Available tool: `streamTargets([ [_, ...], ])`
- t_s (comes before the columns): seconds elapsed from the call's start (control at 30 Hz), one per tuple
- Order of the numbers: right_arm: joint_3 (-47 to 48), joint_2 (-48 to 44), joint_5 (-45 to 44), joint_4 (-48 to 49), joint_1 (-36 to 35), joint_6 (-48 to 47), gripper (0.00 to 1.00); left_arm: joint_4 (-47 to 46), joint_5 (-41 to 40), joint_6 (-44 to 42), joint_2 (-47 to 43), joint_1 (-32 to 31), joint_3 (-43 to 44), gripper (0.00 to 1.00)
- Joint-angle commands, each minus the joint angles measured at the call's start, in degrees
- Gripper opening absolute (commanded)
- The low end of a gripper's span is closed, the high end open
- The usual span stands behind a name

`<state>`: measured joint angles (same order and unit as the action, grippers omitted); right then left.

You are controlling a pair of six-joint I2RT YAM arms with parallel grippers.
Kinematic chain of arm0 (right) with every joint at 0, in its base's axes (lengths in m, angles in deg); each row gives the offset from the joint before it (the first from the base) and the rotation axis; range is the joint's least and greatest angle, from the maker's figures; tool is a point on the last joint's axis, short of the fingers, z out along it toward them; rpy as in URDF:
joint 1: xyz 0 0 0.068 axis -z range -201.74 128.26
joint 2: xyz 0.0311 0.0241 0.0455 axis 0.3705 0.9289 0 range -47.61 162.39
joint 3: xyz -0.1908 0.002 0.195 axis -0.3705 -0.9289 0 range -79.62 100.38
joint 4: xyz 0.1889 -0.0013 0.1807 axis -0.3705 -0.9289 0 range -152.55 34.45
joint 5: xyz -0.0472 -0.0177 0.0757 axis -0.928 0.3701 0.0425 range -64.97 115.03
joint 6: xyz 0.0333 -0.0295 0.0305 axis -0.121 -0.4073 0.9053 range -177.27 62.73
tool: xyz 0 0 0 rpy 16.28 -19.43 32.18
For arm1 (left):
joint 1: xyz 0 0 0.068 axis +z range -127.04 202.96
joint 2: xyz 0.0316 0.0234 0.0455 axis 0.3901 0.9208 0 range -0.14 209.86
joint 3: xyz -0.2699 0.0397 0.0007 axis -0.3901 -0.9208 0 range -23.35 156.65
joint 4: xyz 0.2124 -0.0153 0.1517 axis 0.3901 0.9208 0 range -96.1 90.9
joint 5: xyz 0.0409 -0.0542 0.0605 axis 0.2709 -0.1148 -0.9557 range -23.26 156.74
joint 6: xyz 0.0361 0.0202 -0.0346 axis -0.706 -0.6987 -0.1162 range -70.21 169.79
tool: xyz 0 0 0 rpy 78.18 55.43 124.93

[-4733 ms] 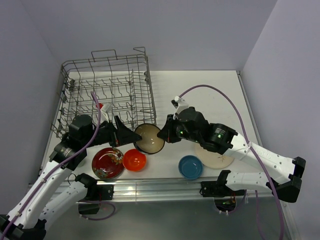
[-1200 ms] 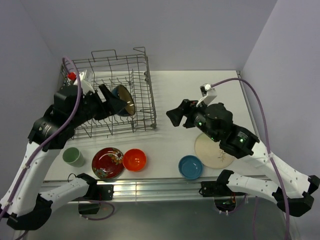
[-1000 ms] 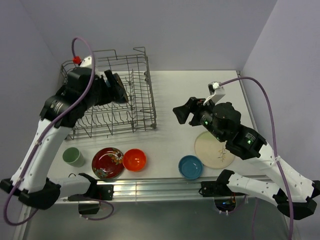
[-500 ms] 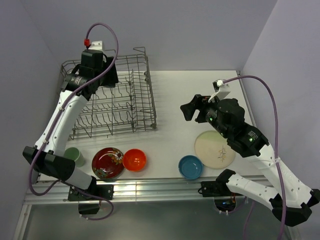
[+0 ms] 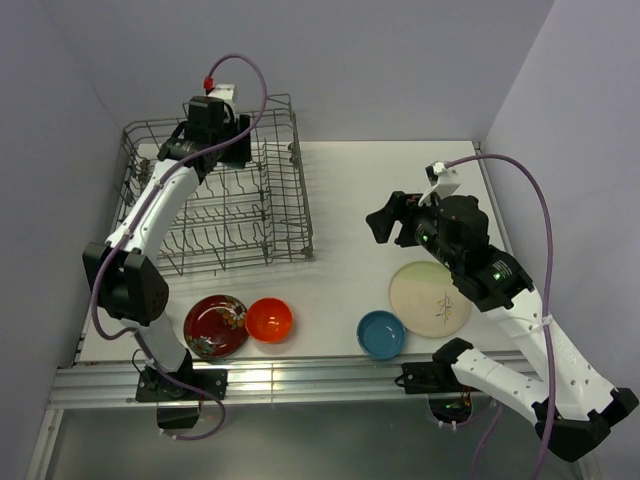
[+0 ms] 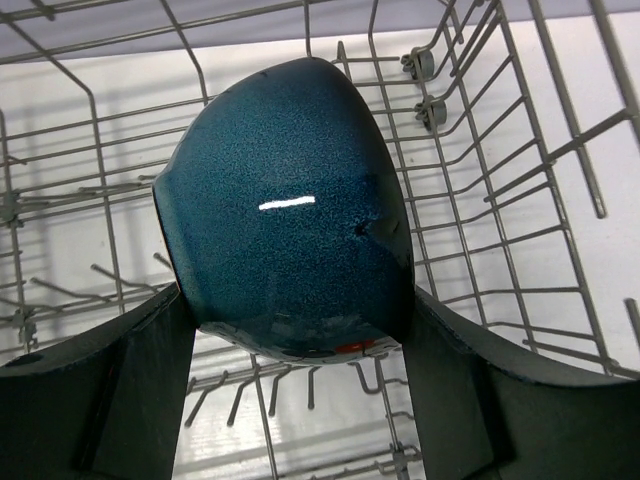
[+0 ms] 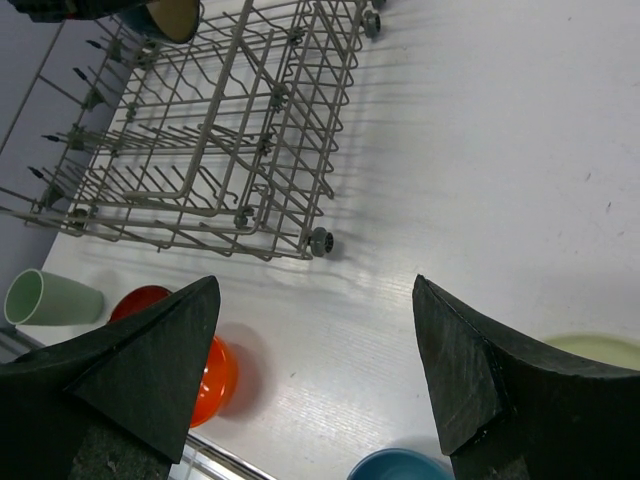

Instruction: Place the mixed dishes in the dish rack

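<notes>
The teal glazed round bowl (image 6: 285,200), lifted from before the grey wire dish rack (image 5: 285,215), is being held by the left pincer (image 6: 295,300) over the rack's far end, so placing seems near. The right pincer (image 7: 315,290) is being kept released.

A robot lab, not a kitchen: 2 white arms (image 5: 150,212) fixed at a metal rail (image 5: 300,375), purple cables (image 5: 238,57), a white table (image 5: 400,170) boxed in by bare lilac walls (image 5: 350,60) (loose dishes (image 5: 268,320) and a wire rack (image 5: 300,200) aside).
</notes>
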<state>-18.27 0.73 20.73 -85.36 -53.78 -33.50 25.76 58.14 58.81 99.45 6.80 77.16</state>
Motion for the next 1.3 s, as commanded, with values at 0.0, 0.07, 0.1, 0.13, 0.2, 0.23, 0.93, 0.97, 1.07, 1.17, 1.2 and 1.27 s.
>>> streamTargets([
  [0.0, -1.0, -1.3, 2.8, 2.2, 1.6, -1.7, 0.85, -9.4, 1.1, -3.0, 0.9, 0.3, 2.8, 0.0],
  [0.07, -1.4, -1.1, 3.2, 2.1, 2.0, -1.8, 0.85, -10.0, 2.0, -3.6, 2.5, 0.3, 3.1, 0.0],
  [0.1, -1.5, -1.1, 3.3, 2.1, 2.0, -1.8, 0.85, -10.2, 2.4, -3.7, 3.2, 0.4, 3.2, 0.0],
  [0.13, -1.6, -1.1, 3.9, 2.0, 2.0, -1.6, 0.85, -10.5, 2.5, -3.9, 3.6, 0.4, 3.2, 0.0],
  [0.2, -2.3, -1.1, 3.9, 1.9, 2.0, -1.0, 0.85, -10.2, 2.5, -4.3, 4.8, 0.4, 3.9, 0.0],
  [0.23, -2.5, -1.0, 3.9, 1.3, 2.0, -0.7, 0.84, -10.1, 2.9, -4.4, 5.3, 0.5, 4.4, 0.0],
  [0.93, -10.0, -2.8, -0.5, -9.9, 1.9, 7.8, 0.82, -6.1, 9.7, -3.1, 14.5, 3.0, 9.7, 0.0],
  [0.97, -10.1, -2.9, -0.5, -10.1, 1.9, 8.0, 0.82, -6.1, 9.6, -3.0, 14.8, 2.9, 9.7, 0.0],
  [1.07, -10.7, -3.9, -0.6, -10.2, 1.9, 8.3, 0.82, -6.9, 9.0, -2.3, 14.6, 2.2, 8.7, 0.0],
  [1.17, -10.7, -4.6, -0.8, -10.5, 1.9, 8.3, 0.82, -5.0, 6.9, -2.7, 15.9, 1.1, 10.2, 0.0],
  [1.2, -10.6, -4.7, -0.9, -10.7, 1.9, 8.4, 0.82, -4.2, 5.9, -2.6, 16.5, 1.0, 10.9, 0.0],
  [1.27, -10.5, -5.3, -1.2, -11.1, 1.9, 8.7, 0.82, -2.0, 5.8, -1.9, 18.4, 1.0, 12.2, 0.0],
])
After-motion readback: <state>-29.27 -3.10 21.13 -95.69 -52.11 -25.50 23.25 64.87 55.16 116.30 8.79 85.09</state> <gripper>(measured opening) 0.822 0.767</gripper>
